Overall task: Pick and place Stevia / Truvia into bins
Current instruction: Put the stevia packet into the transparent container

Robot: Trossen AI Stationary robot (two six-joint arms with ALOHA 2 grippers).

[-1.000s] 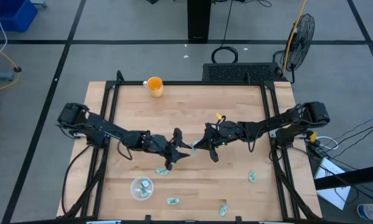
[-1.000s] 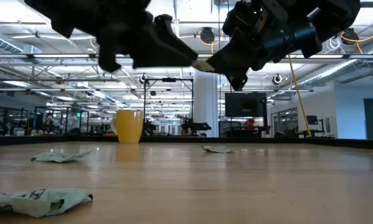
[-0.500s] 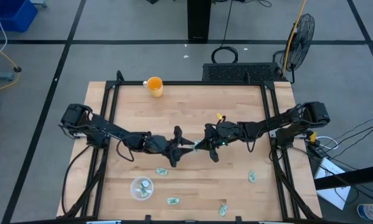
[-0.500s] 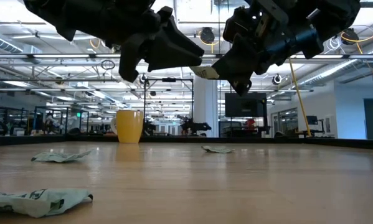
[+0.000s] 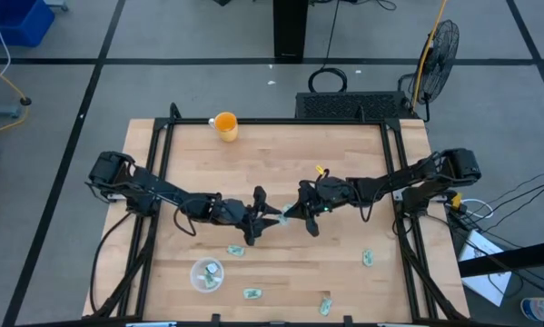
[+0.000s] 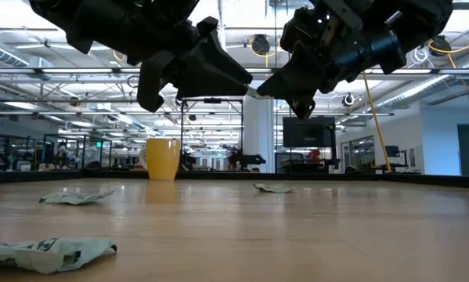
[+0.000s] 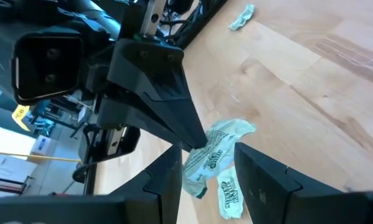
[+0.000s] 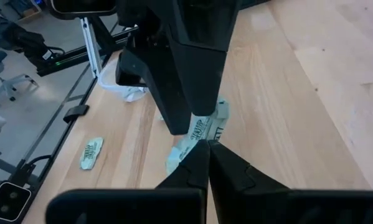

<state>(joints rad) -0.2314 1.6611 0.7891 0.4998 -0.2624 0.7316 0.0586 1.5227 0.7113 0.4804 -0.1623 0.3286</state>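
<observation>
Both grippers meet in mid-air over the table's middle. My right gripper (image 5: pixel 295 213) (image 8: pixel 208 149) is shut on a green and white Stevia sachet (image 5: pixel 279 216) (image 7: pixel 216 148). My left gripper (image 5: pixel 263 218) (image 7: pixel 211 180) is open, one finger on either side of that sachet; whether they touch it I cannot tell. The clear plastic cup (image 5: pixel 206 274) stands near the near edge on the left with sachets inside. Other sachets (image 5: pixel 237 250) (image 5: pixel 252 292) (image 5: pixel 326 306) (image 5: pixel 368 258) lie flat on the wood. My right gripper pinches one end of the sachet (image 8: pixel 202 132) between its two fingertips, coming level from the table's right. The sachet is lifted clear of the table, and its free, crumpled end (image 7: pixel 205 171) sticks out toward my left gripper, between that gripper's fingers.
A yellow cup (image 5: pixel 224 125) (image 6: pixel 163 159) stands near the far edge, left of centre. In the low view, loose sachets (image 6: pixel 46 254) (image 6: pixel 76 197) (image 6: pixel 273 188) lie on the wood below the raised grippers. Black frame rails run along the table's left and right sides.
My left gripper has barely moved, already close to my right gripper, and its open fingers now stand around the held sachet. My right gripper has stayed nearly where it was, still shut on the sachet.
</observation>
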